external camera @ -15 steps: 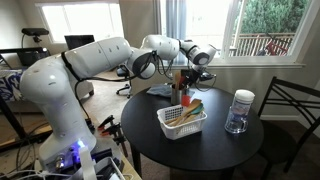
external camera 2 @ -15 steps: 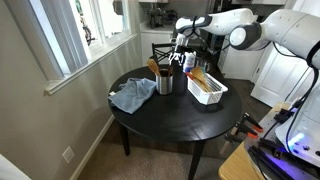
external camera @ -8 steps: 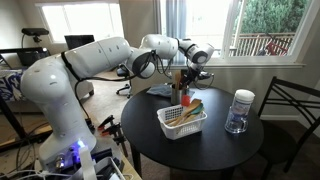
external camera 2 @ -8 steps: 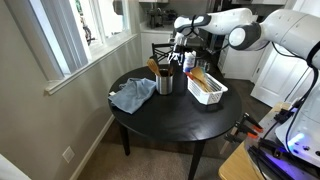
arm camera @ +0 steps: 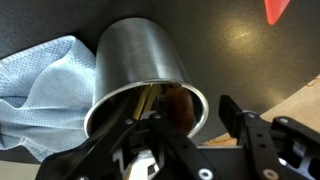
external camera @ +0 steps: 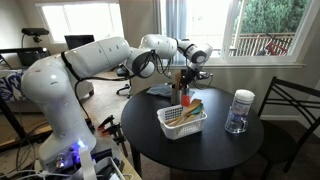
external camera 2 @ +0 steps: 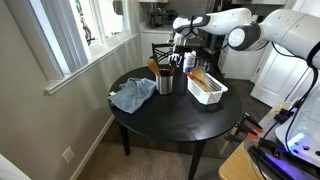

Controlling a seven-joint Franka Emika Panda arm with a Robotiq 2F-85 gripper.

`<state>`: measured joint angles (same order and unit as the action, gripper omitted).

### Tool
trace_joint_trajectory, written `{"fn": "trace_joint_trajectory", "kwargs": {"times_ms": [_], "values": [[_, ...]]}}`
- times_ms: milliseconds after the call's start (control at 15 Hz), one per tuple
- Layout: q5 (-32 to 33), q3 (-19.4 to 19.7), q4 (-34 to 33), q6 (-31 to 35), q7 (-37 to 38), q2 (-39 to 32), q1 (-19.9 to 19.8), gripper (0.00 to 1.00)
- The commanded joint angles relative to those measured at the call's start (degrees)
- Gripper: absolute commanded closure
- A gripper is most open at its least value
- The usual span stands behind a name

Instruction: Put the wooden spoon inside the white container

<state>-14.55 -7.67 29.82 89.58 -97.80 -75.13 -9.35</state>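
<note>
**Wooden spoon seen standing in a steel cup, pincer spread above it**

The wooden spoon (arm camera: 150, 101) is seen in the wrist view as a thin, straight handle rising out of a steel cup (arm camera: 140, 60). A darker brown shape is seen beside it inside the same cup. The spoon is not in the white container (external camera: 180, 122).

The pincer (arm camera: 188, 125) is held directly over the mouth of the cup. Its black fingers (arm camera: 240, 118) are spread well apart, and nothing is gripped between them. The handle is seen just beside the left of the two fingers; whether it is touched cannot be told.

In an exterior view the steel cup (external camera 2: 165, 83) is set upright on the round black table (external camera 2: 170, 120). The white container (external camera 2: 208, 90) is placed just to its right. Lighter tan pieces (external camera 2: 200, 75) are seen lying in the slotted basket and poking above its rim.

A crumpled blue cloth (external camera 2: 130, 96) is spread on the table to the left of the cup, close against it in the wrist view. A small orange spatula head (external camera: 186, 98) is seen at the far side of the basket. A clear jar with a white lid (external camera: 239, 110) is placed upright to the right of the basket, apart from it.
</note>
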Motion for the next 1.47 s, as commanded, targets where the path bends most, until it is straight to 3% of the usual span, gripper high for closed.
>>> {"fn": "trace_joint_trajectory", "kwargs": {"times_ms": [0,200,400,867,933,1000,1067,1400], "values": [[1.25,0.59,-2.10,-1.54,-1.18,-0.86,0.34,0.74],[1.22,0.80,-2.09,-1.47,-1.26,-0.88,0.35,0.91],[1.07,0.84,-2.17,-1.20,-1.31,-0.80,0.24,0.96],[1.23,1.09,-3.17,-0.43,-2.07,1.19,0.26,0.93],[2.48,-0.01,-10.33,-3.38,-1.32,-2.17,0.31,0.93],[2.92,0.19,-11.39,-3.93,-1.24,-1.70,0.55,0.93],[2.47,1.57,-6.22,-1.95,-2.24,2.06,0.68,0.93],[7.64,3.33,-8.73,-6.07,-1.90,5.44,2.46,0.93]]}}
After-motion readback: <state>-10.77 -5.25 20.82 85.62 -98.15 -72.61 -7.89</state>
